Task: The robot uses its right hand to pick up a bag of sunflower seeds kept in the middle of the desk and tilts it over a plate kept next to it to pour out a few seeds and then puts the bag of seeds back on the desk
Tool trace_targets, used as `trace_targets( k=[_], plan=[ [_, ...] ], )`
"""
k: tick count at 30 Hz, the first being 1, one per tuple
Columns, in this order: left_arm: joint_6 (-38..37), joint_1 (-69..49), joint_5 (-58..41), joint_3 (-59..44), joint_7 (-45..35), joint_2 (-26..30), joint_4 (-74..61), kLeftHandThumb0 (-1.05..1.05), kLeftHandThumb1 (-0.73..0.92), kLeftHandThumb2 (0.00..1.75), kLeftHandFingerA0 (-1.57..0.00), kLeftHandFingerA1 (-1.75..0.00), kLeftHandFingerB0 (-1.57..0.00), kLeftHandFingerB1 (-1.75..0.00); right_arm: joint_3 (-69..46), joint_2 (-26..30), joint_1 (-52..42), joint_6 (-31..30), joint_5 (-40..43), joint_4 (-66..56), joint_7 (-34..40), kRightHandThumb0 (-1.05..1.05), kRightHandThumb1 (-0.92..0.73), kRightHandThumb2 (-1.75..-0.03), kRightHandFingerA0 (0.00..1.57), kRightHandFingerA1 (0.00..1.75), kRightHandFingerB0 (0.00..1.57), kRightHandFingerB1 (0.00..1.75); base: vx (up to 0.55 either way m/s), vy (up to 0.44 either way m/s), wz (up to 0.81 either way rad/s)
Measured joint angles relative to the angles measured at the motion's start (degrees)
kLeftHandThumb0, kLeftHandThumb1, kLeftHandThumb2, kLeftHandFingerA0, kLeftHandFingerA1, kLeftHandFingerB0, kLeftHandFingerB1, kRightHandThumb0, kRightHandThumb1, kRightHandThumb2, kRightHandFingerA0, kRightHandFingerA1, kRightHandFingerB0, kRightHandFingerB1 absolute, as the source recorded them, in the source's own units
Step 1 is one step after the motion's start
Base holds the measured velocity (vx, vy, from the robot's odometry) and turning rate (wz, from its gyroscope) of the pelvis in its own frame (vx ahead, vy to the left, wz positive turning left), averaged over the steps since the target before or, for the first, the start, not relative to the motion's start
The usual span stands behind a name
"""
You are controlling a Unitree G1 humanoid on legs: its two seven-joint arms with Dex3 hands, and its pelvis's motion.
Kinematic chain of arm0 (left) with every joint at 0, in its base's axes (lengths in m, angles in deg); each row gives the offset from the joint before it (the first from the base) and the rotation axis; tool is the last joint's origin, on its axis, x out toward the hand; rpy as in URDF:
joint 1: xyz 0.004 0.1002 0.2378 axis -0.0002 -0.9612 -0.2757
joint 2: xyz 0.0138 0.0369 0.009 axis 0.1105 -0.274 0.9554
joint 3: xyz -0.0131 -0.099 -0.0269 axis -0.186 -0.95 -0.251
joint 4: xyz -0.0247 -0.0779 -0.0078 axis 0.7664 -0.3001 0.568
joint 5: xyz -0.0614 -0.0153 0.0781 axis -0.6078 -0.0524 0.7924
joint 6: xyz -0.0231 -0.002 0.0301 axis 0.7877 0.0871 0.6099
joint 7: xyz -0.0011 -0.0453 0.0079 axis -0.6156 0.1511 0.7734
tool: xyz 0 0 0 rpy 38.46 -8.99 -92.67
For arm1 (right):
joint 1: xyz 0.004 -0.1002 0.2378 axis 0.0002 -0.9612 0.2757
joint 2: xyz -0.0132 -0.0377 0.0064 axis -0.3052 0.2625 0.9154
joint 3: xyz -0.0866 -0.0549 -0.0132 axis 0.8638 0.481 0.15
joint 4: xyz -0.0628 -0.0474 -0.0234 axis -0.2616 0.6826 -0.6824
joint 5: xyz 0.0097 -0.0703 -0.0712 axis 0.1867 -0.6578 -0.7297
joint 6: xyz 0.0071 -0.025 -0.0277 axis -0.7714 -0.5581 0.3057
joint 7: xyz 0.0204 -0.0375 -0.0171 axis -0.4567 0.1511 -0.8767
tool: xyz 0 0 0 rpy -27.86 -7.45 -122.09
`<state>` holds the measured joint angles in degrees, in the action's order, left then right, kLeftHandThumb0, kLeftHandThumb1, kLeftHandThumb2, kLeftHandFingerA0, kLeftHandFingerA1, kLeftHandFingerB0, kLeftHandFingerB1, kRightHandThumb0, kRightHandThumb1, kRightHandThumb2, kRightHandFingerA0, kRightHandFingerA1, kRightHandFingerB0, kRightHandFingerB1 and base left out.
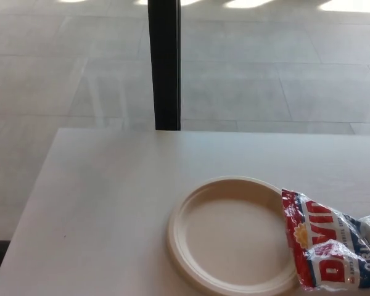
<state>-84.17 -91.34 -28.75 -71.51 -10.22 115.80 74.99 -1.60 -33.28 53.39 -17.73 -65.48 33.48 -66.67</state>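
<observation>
Floor of big grey tiles point(265, 80) lies far off, and a tall black post point(165, 61) stands on it behind the table. Next comes the wide pale wooden table point(98, 203). On it sits a round cream paper plate point(231, 234), with nothing in it. The crinkly red, white and blue bag of sunflower seeds point(330, 250) lies at the right, its edge touching over the plate's rim. No robot hand shows, so I cannot tell if either is wide or holding. The bag looks slippery and floppy. A loose hold could let it slide, and too many seeds could spill past the plate
</observation>
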Motion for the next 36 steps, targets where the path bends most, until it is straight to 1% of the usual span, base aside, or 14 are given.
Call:
trace_targets(
  k=[2,3,4,13,18,19,20,27,28,30,31,32,34,36],
  plan=[
    [-0.02,0.05,-0.17,-0.24,-0.39,0.00,0.20,-0.63,0.49,0.56,-0.45,-0.57,-0.48,-0.41,-2.04,0.42,2.17,0.30,1.12,4.63,-0.21,-0.75,-0.49,-0.93,0.07,0.59,0.00,0.28,0.00,0.000,0.00],
    [-0.03,0.05,-0.22,-0.33,-0.49,0.00,0.23,-0.62,0.49,0.56,-0.46,-0.57,-0.49,-0.41,-2.86,0.57,2.81,0.36,1.58,5.87,-0.36,-0.83,-0.53,-0.81,0.00,0.38,0.00,0.24,0.00,0.000,0.00],
    [-0.04,0.06,-0.31,-0.48,-0.63,0.00,0.26,-0.60,0.49,0.56,-0.46,-0.58,-0.50,-0.41,-4.36,0.82,3.69,0.43,2.38,7.43,-0.67,-0.88,-0.57,-0.95,0.00,0.21,0.00,0.15,0.00,0.000,0.00],
    [-0.04,0.33,-0.83,-1.31,-1.07,-0.01,0.42,-0.63,0.49,0.56,-0.50,-0.59,-0.51,-0.40,-16.82,4.08,12.17,0.72,9.04,11.98,-1.40,-1.05,-0.64,-0.98,0.00,0.06,0.00,0.12,0.00,0.000,0.00],
    [-0.11,0.18,-1.80,-2.63,-1.44,-0.01,0.69,-0.65,0.51,0.56,-0.51,-0.58,-0.50,-0.39,-21.79,9.20,18.37,2.57,12.76,11.47,-1.34,-1.05,-0.67,-0.97,0.00,0.10,0.00,0.06,0.00,0.000,0.00],
    [-0.23,0.14,-1.83,-2.57,-1.44,-0.01,0.77,-0.66,0.51,0.56,-0.51,-0.62,-0.50,-0.41,-22.23,9.83,19.50,2.93,13.27,10.93,-1.34,-0.76,-0.71,-0.62,0.00,0.10,0.00,0.00,0.00,0.000,0.00],
    [-0.39,0.05,-1.85,-2.49,-1.50,-0.01,0.82,-0.63,0.51,0.57,-0.50,-0.59,-0.50,-0.41,-22.88,10.58,20.89,3.42,14.03,10.00,-1.49,-0.98,-0.62,-0.95,0.00,0.17,0.00,0.08,0.00,0.000,0.00],
    [-0.91,-0.08,-2.15,-2.58,-1.90,-0.05,0.98,-0.66,0.55,0.57,-0.52,-0.57,-0.50,-0.37,-21.47,13.83,26.12,5.04,16.24,-2.02,-3.41,-1.05,-0.60,-1.05,0.00,0.18,0.00,0.19,0.00,0.000,0.00],
    [-0.96,-0.07,-2.16,-2.58,-1.89,-0.06,0.98,-0.65,0.56,0.58,-0.57,-0.55,-0.51,-0.36,-20.48,14.39,26.30,5.05,16.12,-3.57,-3.68,-1.05,-0.57,-1.09,0.00,0.47,0.00,0.38,0.00,0.000,0.00],
    [-1.14,0.01,-2.19,-2.61,-1.88,-0.13,0.99,-0.65,0.56,0.58,-0.57,-0.55,-0.51,-0.36,-18.28,15.71,26.50,5.14,15.63,-6.97,-4.32,-1.05,-0.57,-1.09,0.00,0.47,0.00,0.38,0.00,0.000,0.00],
    [-1.33,0.15,-2.28,-2.72,-1.85,-0.30,0.99,-0.63,0.56,0.57,-0.57,-0.56,-0.51,-0.36,-16.16,16.87,26.44,5.22,14.99,-9.85,-4.87,-1.05,-0.57,-1.10,0.00,0.63,0.00,0.46,0.00,0.000,0.00],
    [-1.45,0.24,-2.39,-2.91,-1.84,-0.45,0.98,-0.64,0.57,0.58,-0.55,-0.52,-0.50,-0.36,-14.99,17.49,26.33,5.26,14.52,-11.58,-5.16,-1.05,-0.79,-0.66,0.00,0.75,0.00,0.19,0.00,0.000,0.00],
    [-1.68,0.49,-2.66,-3.36,-1.86,-0.89,0.96,-0.67,0.57,0.59,-0.51,-0.52,-0.49,-0.36,-11.80,18.70,26.11,5.52,13.59,-15.49,-6.09,-1.05,-0.79,-0.65,0.00,0.66,0.00,0.28,0.00,0.000,0.00],
    [-2.11,0.66,-2.99,-3.67,-1.96,-1.42,0.80,-0.71,0.57,0.58,-0.55,-0.51,-0.50,-0.36,-7.81,20.19,25.86,5.99,12.12,-19.12,-7.33,-1.05,-0.82,-0.61,0.00,0.41,0.00,0.11,0.00,0.000,0.00]
  ],
)
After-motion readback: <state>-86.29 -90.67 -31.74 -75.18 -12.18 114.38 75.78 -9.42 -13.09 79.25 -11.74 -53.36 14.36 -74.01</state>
